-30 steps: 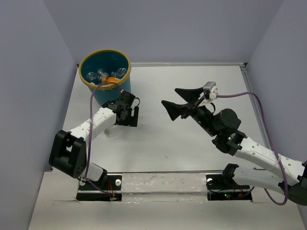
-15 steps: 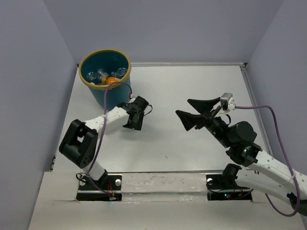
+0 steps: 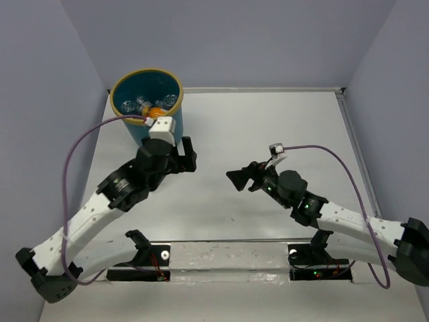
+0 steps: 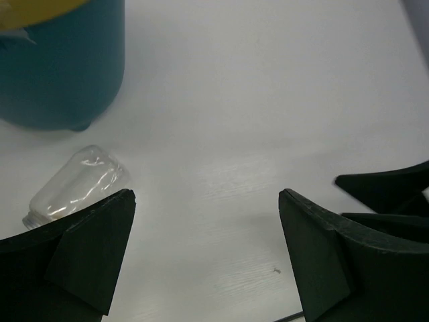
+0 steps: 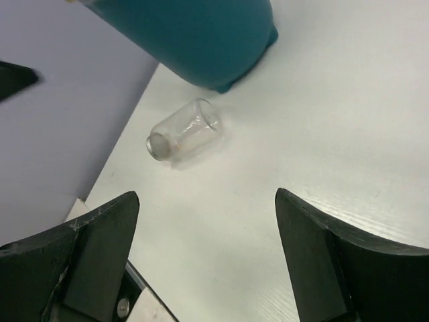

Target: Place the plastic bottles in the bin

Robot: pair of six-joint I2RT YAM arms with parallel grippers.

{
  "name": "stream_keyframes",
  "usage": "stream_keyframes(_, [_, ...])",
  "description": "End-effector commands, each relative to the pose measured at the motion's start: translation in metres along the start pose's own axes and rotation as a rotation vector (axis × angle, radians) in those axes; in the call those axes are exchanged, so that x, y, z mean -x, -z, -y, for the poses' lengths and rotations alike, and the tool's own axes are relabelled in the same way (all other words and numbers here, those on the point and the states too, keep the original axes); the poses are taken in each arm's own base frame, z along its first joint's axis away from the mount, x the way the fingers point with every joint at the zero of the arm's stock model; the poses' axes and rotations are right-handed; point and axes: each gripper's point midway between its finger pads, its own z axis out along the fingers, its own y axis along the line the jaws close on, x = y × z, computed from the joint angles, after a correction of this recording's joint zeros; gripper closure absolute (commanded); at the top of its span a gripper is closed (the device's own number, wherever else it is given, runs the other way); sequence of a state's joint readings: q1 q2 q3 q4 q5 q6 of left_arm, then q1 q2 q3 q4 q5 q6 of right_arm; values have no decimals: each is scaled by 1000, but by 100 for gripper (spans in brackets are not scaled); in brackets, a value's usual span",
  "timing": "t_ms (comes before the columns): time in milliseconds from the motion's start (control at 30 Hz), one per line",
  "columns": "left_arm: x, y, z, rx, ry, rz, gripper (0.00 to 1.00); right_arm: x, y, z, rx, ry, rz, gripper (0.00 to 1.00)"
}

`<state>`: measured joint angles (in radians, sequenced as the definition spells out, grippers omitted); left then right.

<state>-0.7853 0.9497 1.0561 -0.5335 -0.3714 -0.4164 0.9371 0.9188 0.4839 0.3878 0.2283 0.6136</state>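
The teal bin (image 3: 127,100) with a tan rim stands at the far left of the table, and several plastic bottles lie inside it, one of them orange (image 3: 155,111). One clear bottle (image 4: 77,184) lies on its side on the table near the bin's (image 4: 60,60) base; the right wrist view shows this bottle (image 5: 182,129) too, below the bin (image 5: 194,33). In the top view my left arm hides it. My left gripper (image 3: 182,157) (image 4: 206,201) is open and empty, just right of that bottle. My right gripper (image 3: 240,176) (image 5: 206,201) is open and empty, facing the bottle from mid-table.
The table (image 3: 268,127) is white, with grey walls on three sides and a raised edge at the right. The left wall (image 5: 60,134) runs close behind the lying bottle. A tip of my right gripper's fingers (image 4: 392,191) shows in the left wrist view.
My left arm has stretched out and its gripper has risen high above the table. My right gripper has dropped lower. Both stay open.
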Motion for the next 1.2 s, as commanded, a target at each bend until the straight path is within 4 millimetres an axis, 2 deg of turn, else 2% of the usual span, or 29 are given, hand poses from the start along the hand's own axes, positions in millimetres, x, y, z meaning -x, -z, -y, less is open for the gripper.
stream_keyframes(0, [58,47,7,-101,154,204,1,-14,-35,-5,-14,-260,19,11])
stream_keyframes(33, [72,61,6,-127,181,256,1,-14,-46,-20,25,-308,17,10])
stream_keyframes(67, [78,67,6,-139,195,280,1,-45,-62,-10,-13,-309,-57,9])
stream_keyframes(100, [83,73,6,-151,204,301,1,-57,-70,-14,-11,-324,-84,8])
stream_keyframes(133, [89,81,7,-174,218,329,1,-52,-83,-29,37,-367,-74,7])
stream_keyframes(167, [91,85,6,-182,223,342,1,-67,-89,-20,12,-375,-97,7])
stream_keyframes(200, [92,87,6,-191,227,354,1,-67,-101,-35,43,-389,-108,6])
stream_keyframes(233, [92,90,5,-202,228,367,1,-91,-115,-24,5,-395,-153,5])
stream_keyframes(267, [92,92,3,-203,229,376,1,-96,-125,-26,7,-399,-164,5])
stream_keyframes(300, [91,93,2,-206,227,379,1,-87,-141,-41,41,-410,-150,5])
stream_keyframes(333, [90,96,-1,-203,226,393,1,-109,-152,-36,15,-409,-188,5])
stream_keyframes(400, [90,99,-5,-199,223,407,1,-114,-169,-41,22,-419,-194,4])
stream_keyframes(433, [89,101,-7,-199,222,414,1,-104,-184,-53,46,-430,-172,3])
stream_keyframes(467, [88,102,-10,-194,217,428,1,-123,-193,-41,0,-429,-201,3])
stream_keyframes(500, [87,102,-11,-194,213,431,1,-129,-199,-44,-7,-428,-205,3])
stream_keyframes(533, [85,101,-14,-187,216,441,1,-125,-211,-51,-2,-439,-194,3])
stream_keyframes(567, [83,101,-14,-190,215,445,1,-141,-219,-41,-34,-437,-216,3])
stream_keyframes(600, [82,100,-15,-191,212,449,1,-135,-224,-47,-29,-444,-207,3])
stream_keyframes(667, [80,98,-14,-196,199,460,1,-160,-237,-34,-98,-431,-234,3])
stream_keyframes(733, [78,94,-14,-201,184,469,1,-175,-241,-22,-158,-413,-264,3])
stream_keyframes(767, [77,93,-13,-205,180,471,1,-168,-250,-24,-171,-404,-246,3])
stream_keyframes(800, [77,92,-13,-207,175,474,1,-175,-251,-25,-185,-388,-256,3])
stream_keyframes(867, [75,90,-12,-210,156,481,1,-191,-254,-11,-246,-349,-291,3])
stream_keyframes(900, [74,89,-12,-210,150,483,1,-191,-259,-19,-236,-344,-290,2])
stream_keyframes(933, [74,88,-12,-210,140,487,1,-201,-258,-10,-268,-325,-312,2])
stream_keyframes(1000, [73,88,-13,-208,136,491,1,-199,-265,-13,-272,-316,-307,2])
stream_keyframes(1033, [72,88,-13,-212,132,491,1,-207,-265,-6,-296,-301,-325,2])
stream_keyframes(1067, [71,88,-13,-213,129,492,1,-213,-264,-10,-295,-292,-334,2])
stream_keyframes(1167, [67,89,-18,-208,135,501,1,-217,-269,-9,-304,-286,-343,3])
